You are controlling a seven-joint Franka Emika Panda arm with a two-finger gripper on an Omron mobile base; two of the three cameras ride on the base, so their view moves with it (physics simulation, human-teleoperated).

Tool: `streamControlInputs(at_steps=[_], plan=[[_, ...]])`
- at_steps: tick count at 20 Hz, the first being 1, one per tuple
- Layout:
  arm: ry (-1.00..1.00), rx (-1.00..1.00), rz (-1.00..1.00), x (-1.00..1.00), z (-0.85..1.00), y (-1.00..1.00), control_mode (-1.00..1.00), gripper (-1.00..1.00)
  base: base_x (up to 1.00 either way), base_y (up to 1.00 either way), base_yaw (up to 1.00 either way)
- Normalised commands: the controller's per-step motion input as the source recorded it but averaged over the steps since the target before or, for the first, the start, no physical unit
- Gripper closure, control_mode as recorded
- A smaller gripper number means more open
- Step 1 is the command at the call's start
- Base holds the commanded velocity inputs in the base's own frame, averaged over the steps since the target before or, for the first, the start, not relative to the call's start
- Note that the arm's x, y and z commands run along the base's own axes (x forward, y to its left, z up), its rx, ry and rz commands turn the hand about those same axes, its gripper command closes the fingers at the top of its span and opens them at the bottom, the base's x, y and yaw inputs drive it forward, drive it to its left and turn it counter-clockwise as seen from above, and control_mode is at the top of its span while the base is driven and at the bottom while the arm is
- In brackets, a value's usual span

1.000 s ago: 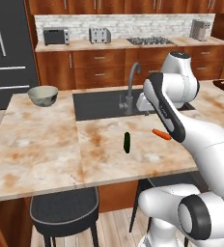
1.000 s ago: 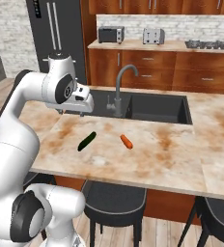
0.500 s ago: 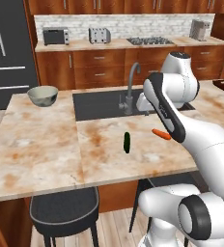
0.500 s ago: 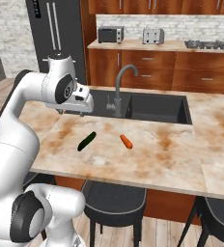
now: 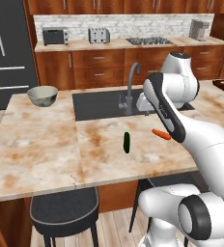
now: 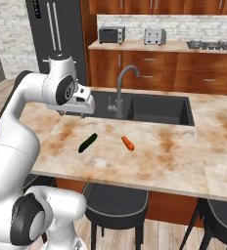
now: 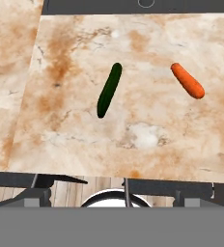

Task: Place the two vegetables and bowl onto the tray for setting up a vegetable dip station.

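Observation:
The dark green vegetable (image 5: 127,143) (image 6: 87,142) (image 7: 109,89) lies on the marble island counter (image 5: 46,144), in front of the sink. To its right lies the orange carrot (image 5: 161,134) (image 6: 128,143) (image 7: 187,80), a short way apart. The pale bowl (image 5: 42,95) stands at the counter's far left corner. My gripper (image 5: 144,103) (image 6: 84,106) hangs above the counter near the sink's front edge and looks down on both vegetables. It is open and holds nothing. The tray's edge is in view at the far right.
A dark sink (image 5: 102,103) (image 6: 159,110) with a curved faucet (image 5: 129,84) (image 6: 121,88) is set in the island behind the vegetables. Black stools (image 5: 63,212) (image 6: 116,204) stand at the near edge. A fridge (image 6: 56,29) stands beyond, and a back counter holds appliances.

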Motion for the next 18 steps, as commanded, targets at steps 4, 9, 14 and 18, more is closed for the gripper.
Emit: streamControlInputs(at_steps=[4, 9, 14, 18], plan=[[0.00, 0.00, 0.00, 0.00, 0.00, 0.00, 1.00, -1.00, 0.00, 0.00, 0.00], [0.00, 0.00, 0.00, 0.00, 0.00, 0.00, 1.00, -1.00, 0.00, 0.00, 0.00], [0.04, -0.01, 0.00, 0.18, 0.01, 0.02, -1.00, -1.00, 0.00, 0.00, 0.00], [0.10, 0.00, 0.00, 0.35, 0.01, 0.08, -1.00, -1.00, 0.00, 0.00, 0.00]])
